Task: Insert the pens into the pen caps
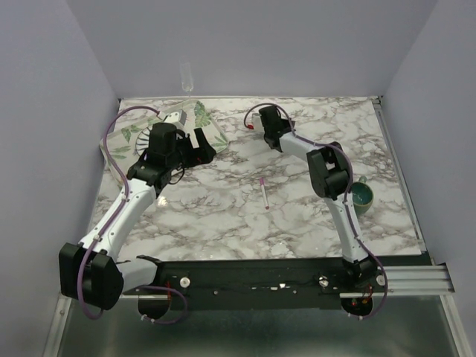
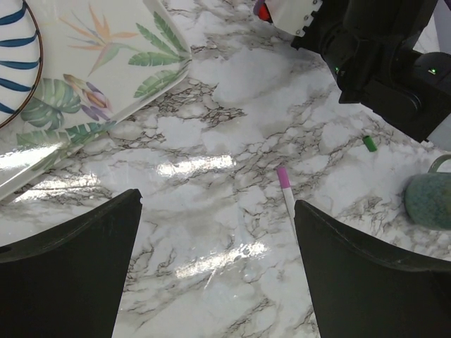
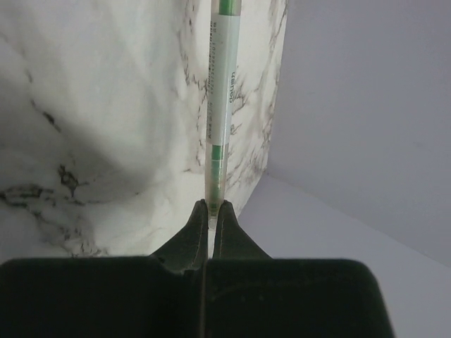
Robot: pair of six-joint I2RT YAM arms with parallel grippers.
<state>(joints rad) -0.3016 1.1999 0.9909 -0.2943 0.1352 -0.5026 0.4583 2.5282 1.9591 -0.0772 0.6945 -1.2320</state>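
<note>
My right gripper [image 3: 213, 208] is shut on the end of a white pen with green bands [image 3: 220, 91], which points straight away from the camera over the marble table. In the top view this gripper [image 1: 258, 119] is at the back middle of the table. A second white pen with a pink-magenta end [image 1: 265, 194] lies flat mid-table; it also shows in the left wrist view [image 2: 286, 191], partly behind my right finger. A tiny green cap [image 2: 370, 144] lies beside the right arm. My left gripper [image 2: 218, 246] is open and empty, above the table by the plates [image 1: 199, 145].
A leaf-patterned square plate [image 1: 202, 119] and a blue-striped round plate [image 1: 134, 134] sit at the back left, under the left arm. A teal cup [image 1: 362, 196] stands at the right, by the right arm's elbow. Walls enclose the table at the back and sides.
</note>
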